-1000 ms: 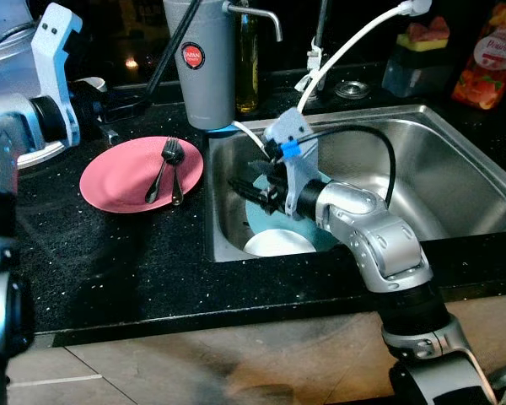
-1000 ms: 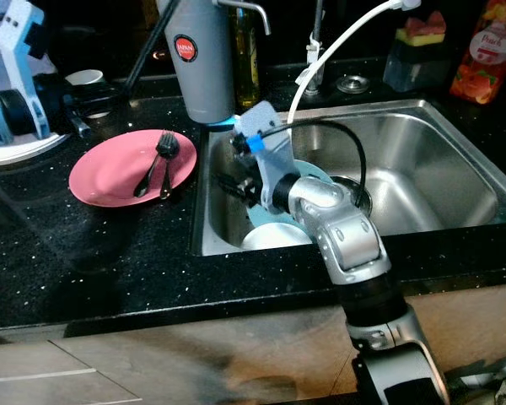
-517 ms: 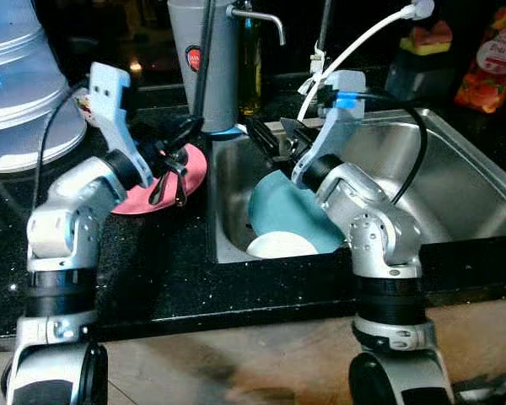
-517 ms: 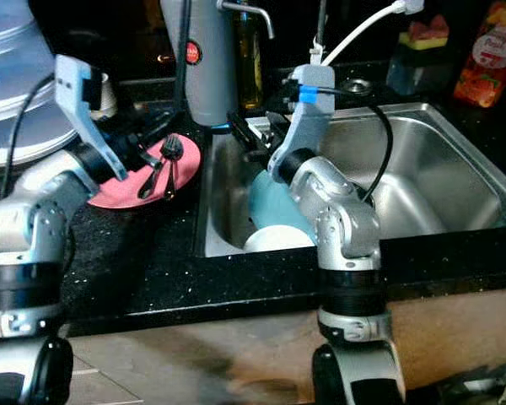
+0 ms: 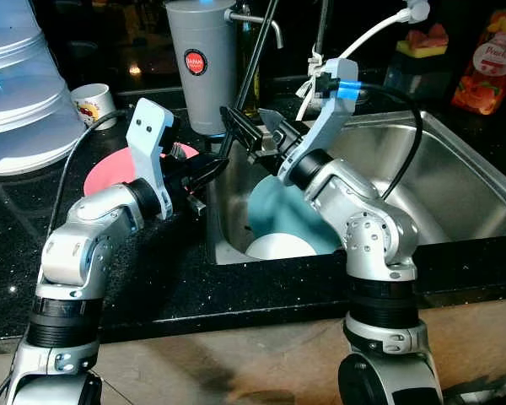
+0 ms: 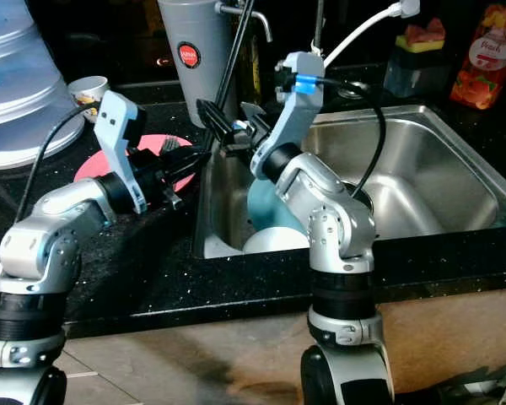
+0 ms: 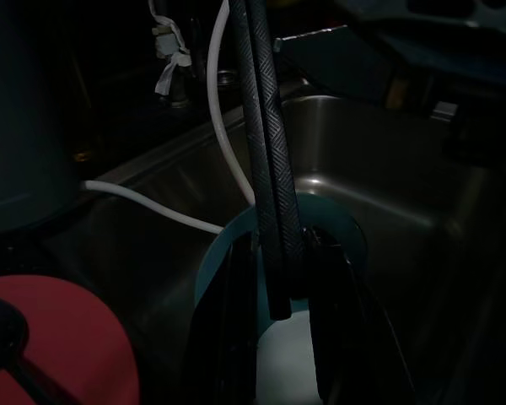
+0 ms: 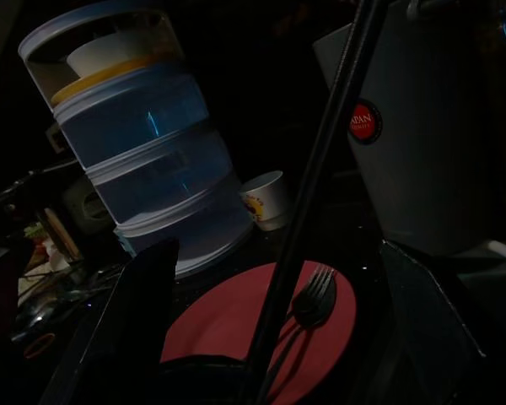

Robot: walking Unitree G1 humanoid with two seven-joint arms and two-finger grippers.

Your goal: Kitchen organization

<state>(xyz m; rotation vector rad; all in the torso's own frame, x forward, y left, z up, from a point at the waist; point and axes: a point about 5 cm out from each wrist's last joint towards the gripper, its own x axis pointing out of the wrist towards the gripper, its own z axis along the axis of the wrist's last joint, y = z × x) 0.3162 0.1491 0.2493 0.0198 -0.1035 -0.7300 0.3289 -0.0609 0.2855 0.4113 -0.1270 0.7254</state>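
Reaching over the sink's (image 5: 455,143) left end, your right tool (image 5: 251,133) hangs above the rim with its fingers spread apart, nothing between them. Your left tool (image 5: 204,171) hovers just left of the sink over the black table (image 5: 152,278), pointing toward the basin; its fingers (image 7: 329,337) stand a little apart and hold nothing.

Inside the sink, at its left end, a teal plate (image 5: 278,211) leans tilted, with a white bowl (image 5: 278,246) in front of it against the near wall. A white cable (image 5: 354,42) runs from behind the sink down into the basin.

Left of the sink, a pink plate (image 6: 177,164) lies flat on the table, partly hidden by your left arm; a fork (image 8: 314,299) rests on it. Behind the sink's left corner stands a grey flask (image 5: 201,67) with a red round label. Further left of the sink you have a white cup (image 5: 91,101) and a stack of clear tubs (image 5: 17,93). Behind the sink's right end: a sponge holder (image 5: 426,51) and an orange pouch (image 5: 489,63).
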